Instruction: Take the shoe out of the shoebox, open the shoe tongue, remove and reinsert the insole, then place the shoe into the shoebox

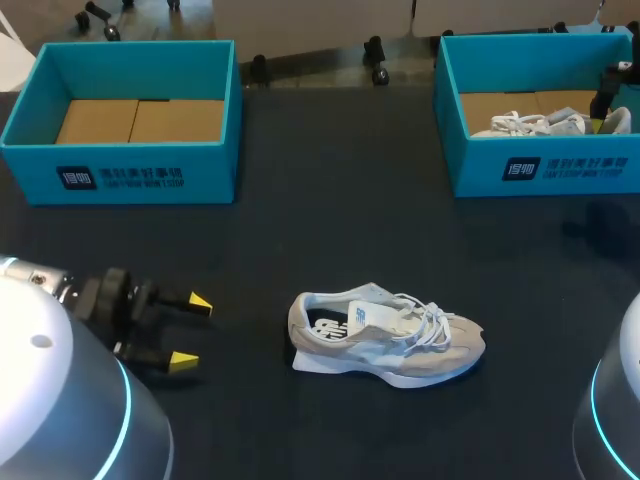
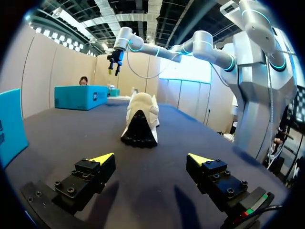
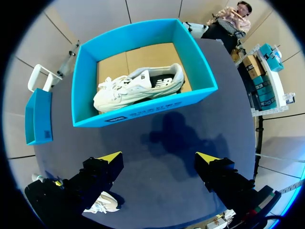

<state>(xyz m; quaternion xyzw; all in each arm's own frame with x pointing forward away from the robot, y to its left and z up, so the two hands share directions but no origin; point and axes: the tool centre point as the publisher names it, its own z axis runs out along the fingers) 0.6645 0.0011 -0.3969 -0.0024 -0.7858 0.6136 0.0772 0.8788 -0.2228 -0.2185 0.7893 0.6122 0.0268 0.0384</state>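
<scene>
Here, left gripper (image 1: 192, 332) and right gripper (image 3: 159, 158) both stand jaws apart; the left should probably grip the shoe (image 1: 385, 335) squarely at its heel.

Matt cardboard shoebox (image 1: 120, 170); suede-and-mesh shoe (image 1: 385, 335)

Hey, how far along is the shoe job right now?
Done: one shoe lies out on the table. In hand: nothing; the left gripper is open, facing its heel, and the right gripper hangs open above the right shoebox, where another shoe lies. Left: tongue, insole, boxing it.
</scene>
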